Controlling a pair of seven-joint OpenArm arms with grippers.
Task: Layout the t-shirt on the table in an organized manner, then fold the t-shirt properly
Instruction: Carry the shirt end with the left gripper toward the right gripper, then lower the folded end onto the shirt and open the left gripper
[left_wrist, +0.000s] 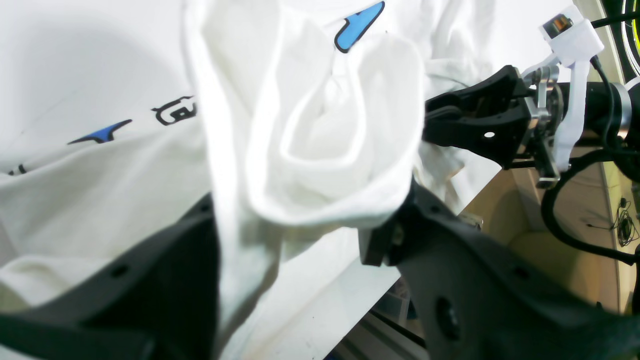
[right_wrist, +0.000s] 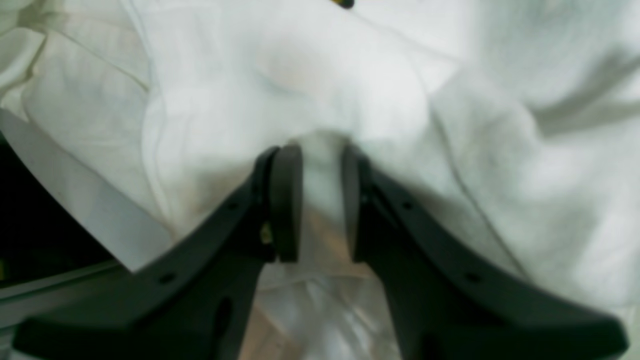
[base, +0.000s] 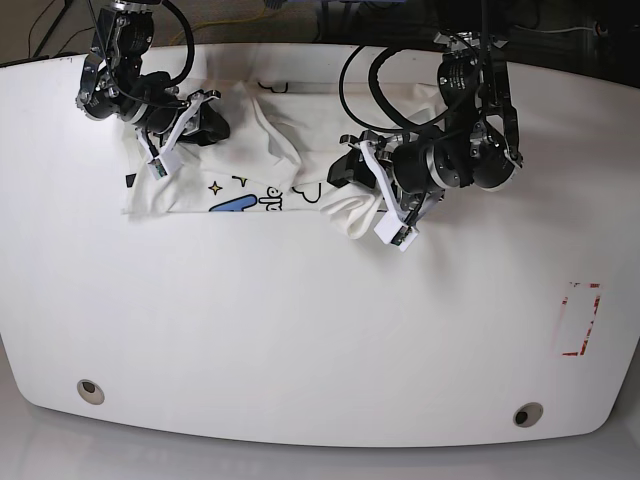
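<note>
1. Left wrist view: the left gripper (left_wrist: 305, 235) clamps a thick bunched fold of the t-shirt (left_wrist: 325, 140); the print is mostly hidden in creases
2. Right wrist view, blurred: the right gripper (right_wrist: 322, 200) pinches a narrow ridge of shirt
3. Base view: the shirt lies crumpled on the table (base: 300, 330), far side, both grippers' fingertips hidden

Bright, even overhead light; wrist views soft and overexposed.
The glossy white table (base: 300, 330) shows mild glare toward 6 o'clock in the base view; the t-shirt (left_wrist: 325, 140) blows out white, and both wrist views blur their near black pincer fingers (right_wrist: 285, 200).
</note>
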